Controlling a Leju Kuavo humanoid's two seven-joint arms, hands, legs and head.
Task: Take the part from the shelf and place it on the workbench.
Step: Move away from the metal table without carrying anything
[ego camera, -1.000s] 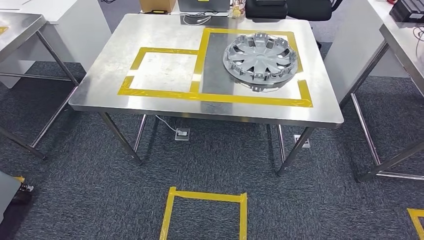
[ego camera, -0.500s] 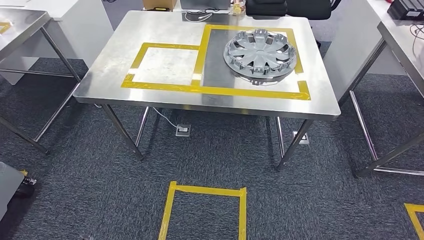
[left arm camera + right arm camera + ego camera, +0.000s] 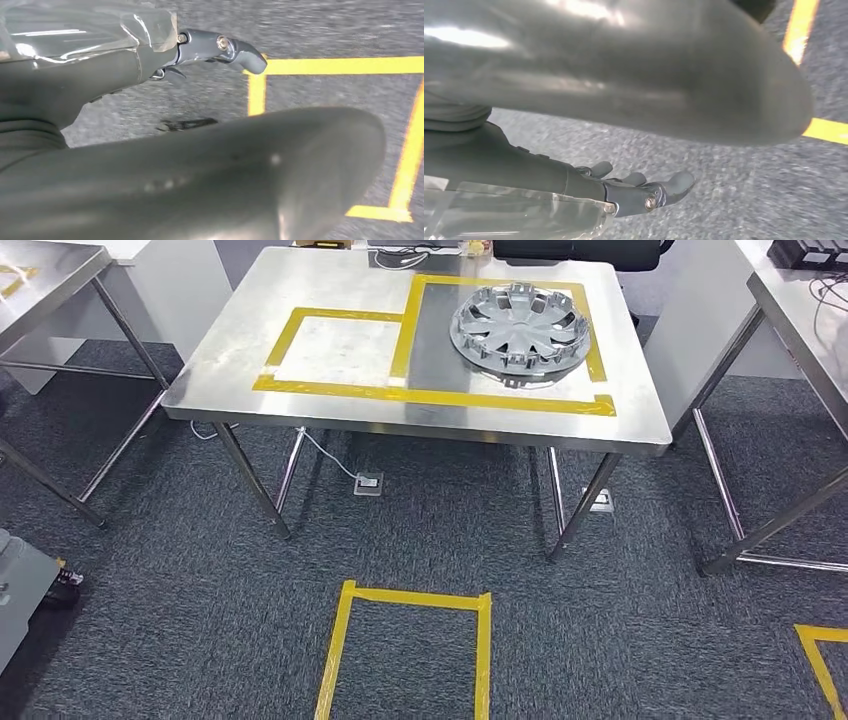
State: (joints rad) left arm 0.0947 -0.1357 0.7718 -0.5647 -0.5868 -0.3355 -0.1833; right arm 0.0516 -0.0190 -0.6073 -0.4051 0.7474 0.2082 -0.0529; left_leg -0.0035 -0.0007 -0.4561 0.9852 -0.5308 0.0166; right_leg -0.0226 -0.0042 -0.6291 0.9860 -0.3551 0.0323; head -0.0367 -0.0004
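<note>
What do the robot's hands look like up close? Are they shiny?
A bit shiny. The left hand has a smooth grey cover, a clear plastic-looking wrap over part of it, and a thick grey thumb with small silver screws. The right hand looks the same: grey cover, clear wrap, dark grey fingers with rounded tips and a silver screw.

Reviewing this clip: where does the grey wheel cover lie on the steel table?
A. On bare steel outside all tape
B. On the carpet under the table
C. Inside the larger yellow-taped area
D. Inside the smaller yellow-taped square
C: the wheel cover lies within the larger taped area, beside the smaller square, which holds nothing.
</note>
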